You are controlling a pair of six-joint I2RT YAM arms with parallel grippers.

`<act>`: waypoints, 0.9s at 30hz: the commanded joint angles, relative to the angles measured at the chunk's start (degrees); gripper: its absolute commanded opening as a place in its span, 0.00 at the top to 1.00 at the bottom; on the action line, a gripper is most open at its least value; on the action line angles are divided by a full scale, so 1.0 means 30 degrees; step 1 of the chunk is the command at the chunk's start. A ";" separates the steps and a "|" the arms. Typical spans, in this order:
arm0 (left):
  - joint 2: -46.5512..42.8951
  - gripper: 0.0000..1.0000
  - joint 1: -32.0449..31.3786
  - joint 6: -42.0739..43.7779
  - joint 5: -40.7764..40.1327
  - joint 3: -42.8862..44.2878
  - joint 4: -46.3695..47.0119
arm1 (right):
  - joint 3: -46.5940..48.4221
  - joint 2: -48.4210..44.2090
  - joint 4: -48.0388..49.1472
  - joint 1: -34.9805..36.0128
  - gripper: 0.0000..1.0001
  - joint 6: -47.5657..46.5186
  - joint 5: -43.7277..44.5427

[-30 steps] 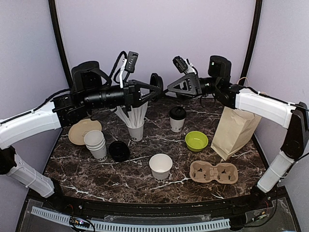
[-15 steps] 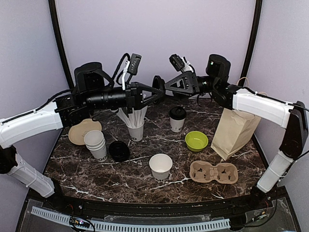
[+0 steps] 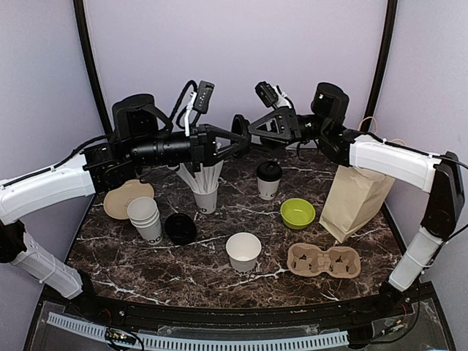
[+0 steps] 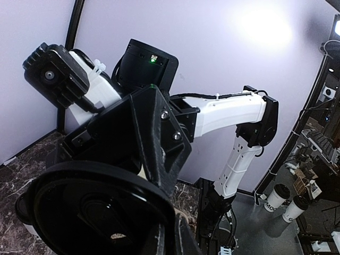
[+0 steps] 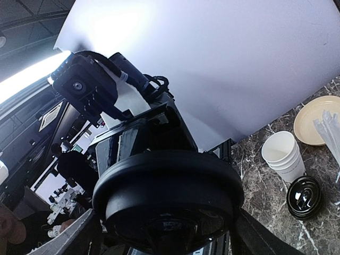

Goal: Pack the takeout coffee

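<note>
One takeout coffee [image 3: 268, 180], a white cup with a black lid, stands at the back middle of the table. High above it my left gripper [image 3: 242, 139] is shut on the rim of a loose black lid [image 3: 238, 125]. In the left wrist view that lid [image 4: 95, 212] fills the lower left, pinched at its edge by the left gripper [image 4: 170, 239]. My right gripper [image 3: 250, 130] meets it from the right. In the right wrist view the lid [image 5: 167, 183] sits between the spread fingers [image 5: 254, 236] of the right gripper [image 5: 170, 228], which is open around it.
On the table stand an open white cup [image 3: 243, 251], a cardboard cup carrier [image 3: 322, 260], a green bowl [image 3: 297, 212], a brown paper bag [image 3: 356, 197], stacked lidless cups [image 3: 145, 217], another black lid [image 3: 180, 228], a cup of straws [image 3: 205, 191] and a tan plate [image 3: 124, 197].
The two grippers have come together in mid-air. The right one slid left around the lid and its jaws narrowed a little. The left one shifted slightly right with the lid.
</note>
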 commanded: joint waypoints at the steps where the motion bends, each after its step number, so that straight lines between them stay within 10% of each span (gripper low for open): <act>1: -0.0125 0.94 0.0131 0.0290 -0.0383 -0.0090 -0.0358 | 0.0087 -0.0048 0.0497 0.0274 0.16 -0.0310 -0.0265; 12: 0.0216 0.93 0.0139 0.0427 -0.0634 0.0061 -0.0858 | 0.0649 0.0127 -0.2153 0.0288 0.25 -0.2233 0.0229; 15: 0.0244 0.78 0.0125 0.0806 -0.0797 0.0439 -0.1585 | 0.0872 0.0105 -0.3623 0.0249 0.26 -0.3503 0.0486; 21: -0.0807 0.48 0.0111 0.1663 -0.3366 0.0656 -0.6596 | 0.2074 -0.0384 -1.1382 -0.0807 0.26 -1.0586 0.2386; 27: -0.2573 0.44 0.0099 0.1805 -0.5484 -0.2547 -0.9360 | 0.3204 -0.1362 -1.9537 -0.1831 0.26 -1.8923 0.7017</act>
